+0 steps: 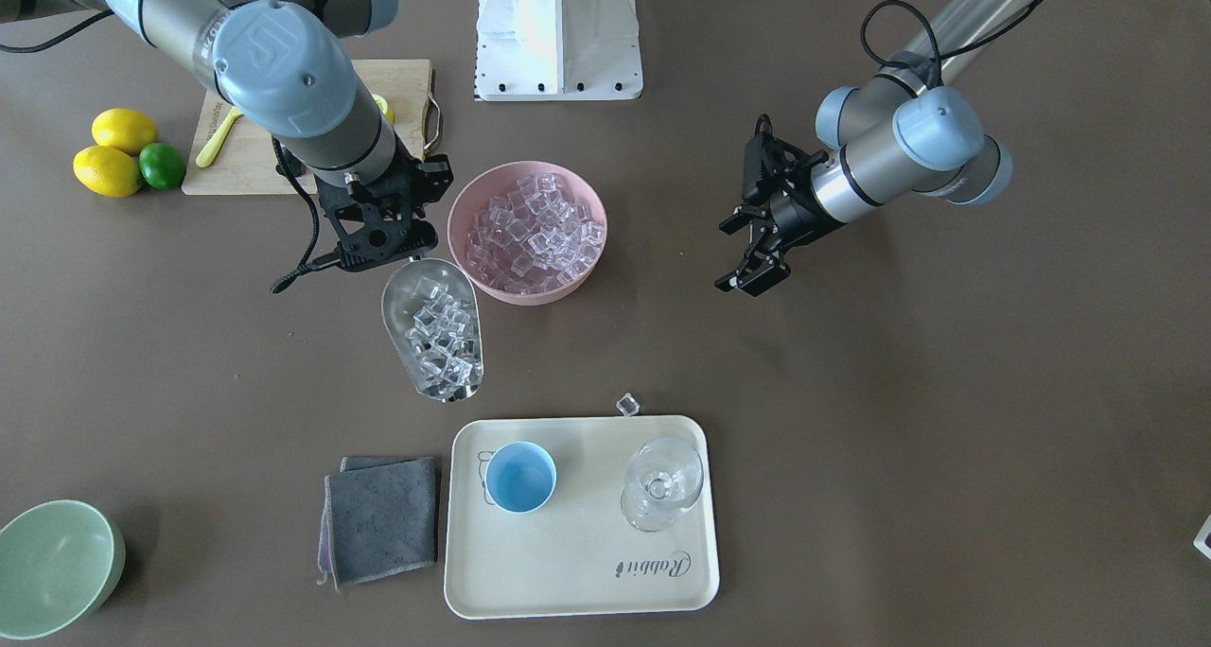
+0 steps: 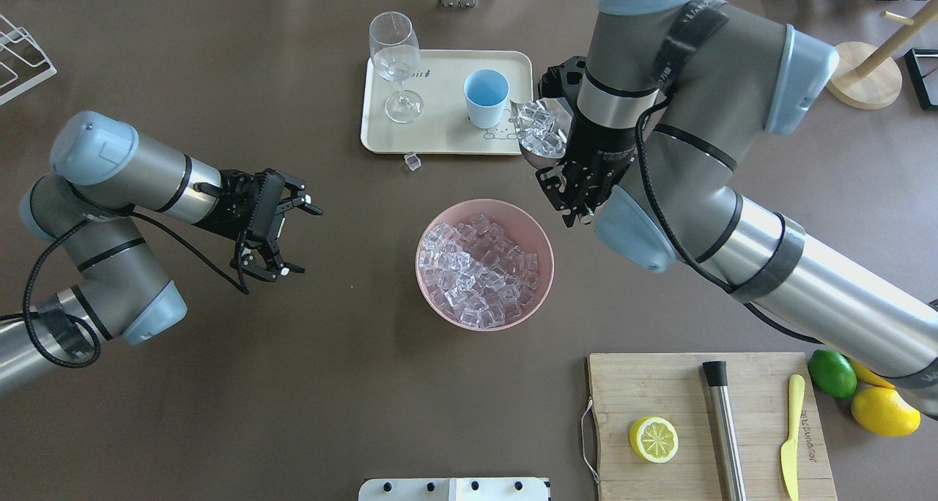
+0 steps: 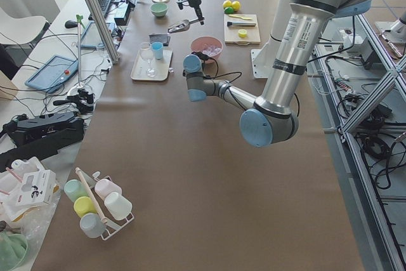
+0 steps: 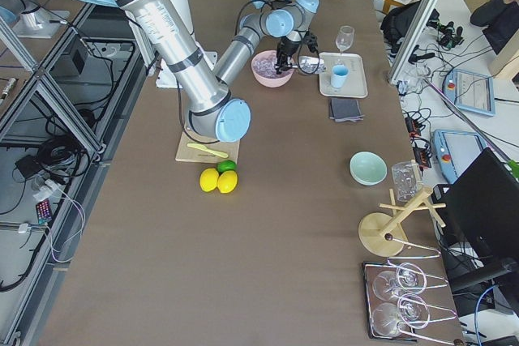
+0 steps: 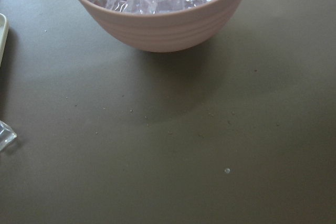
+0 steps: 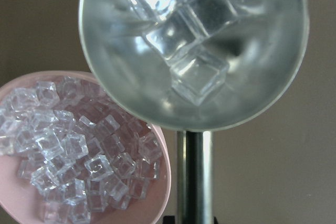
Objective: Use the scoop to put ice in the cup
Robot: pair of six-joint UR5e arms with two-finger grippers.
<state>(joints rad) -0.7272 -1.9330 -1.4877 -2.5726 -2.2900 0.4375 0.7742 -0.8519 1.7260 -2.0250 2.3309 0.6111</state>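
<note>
Holding the shiny steel scoop, heaped with clear ice cubes, in clenched right jaws short of the small light-blue cup, with left jaws released, risking spills past that narrower rim.

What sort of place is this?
Likely a robotics lab, not a kitchen: a left arm and right arm at a long table, with loose cables and an aluminium post alongside.

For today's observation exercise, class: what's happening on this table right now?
The right pincer holds the steel scoop, loaded with ice, between the pink bowl and the tray. The blue cup on the tray is empty. The left pincer hangs open, holding nothing. One stray cube lies beside the tray.
</note>
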